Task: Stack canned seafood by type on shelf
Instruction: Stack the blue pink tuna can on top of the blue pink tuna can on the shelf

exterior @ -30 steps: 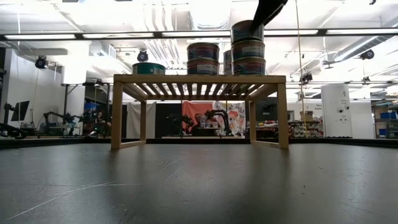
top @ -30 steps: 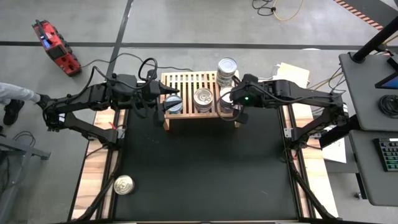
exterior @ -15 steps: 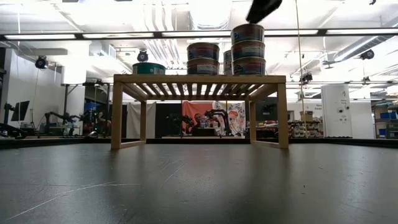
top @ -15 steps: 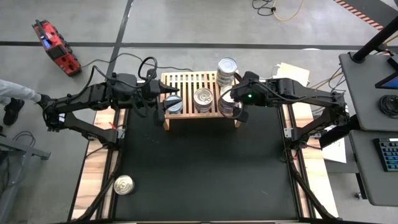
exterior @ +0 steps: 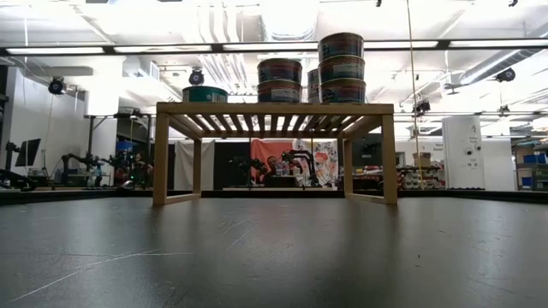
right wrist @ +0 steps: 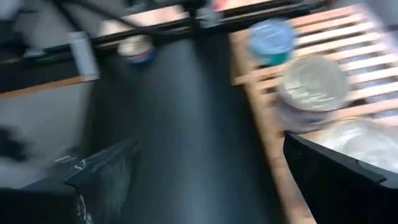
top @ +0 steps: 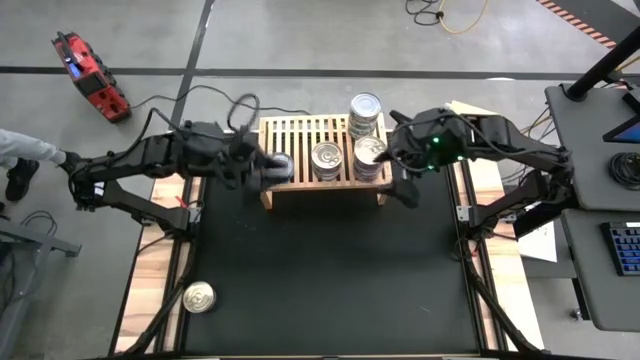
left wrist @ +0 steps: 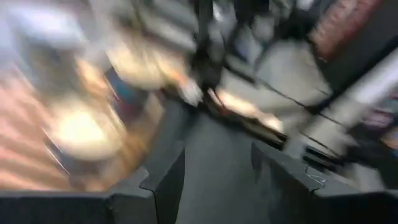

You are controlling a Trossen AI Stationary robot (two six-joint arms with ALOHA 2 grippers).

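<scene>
My right gripper (top: 408,188) hangs wide open beside the shelf (top: 300,130), empty; my left gripper (top: 262,170) sits by the single tin (top: 281,168), grip unclear.

One shelf (top: 305,132) is seen on the table. Four groups of cans are counted on its slatted top: a single teal can (exterior: 205,94), a two-can stack (exterior: 280,80), a three-can stack (exterior: 342,68), and a further stack (top: 365,115) at the back, whose count cannot be told. One loose can (top: 199,297) is seen near the mat's corner. Two arms are counted. One red device (top: 88,73) is seen on the floor.
</scene>
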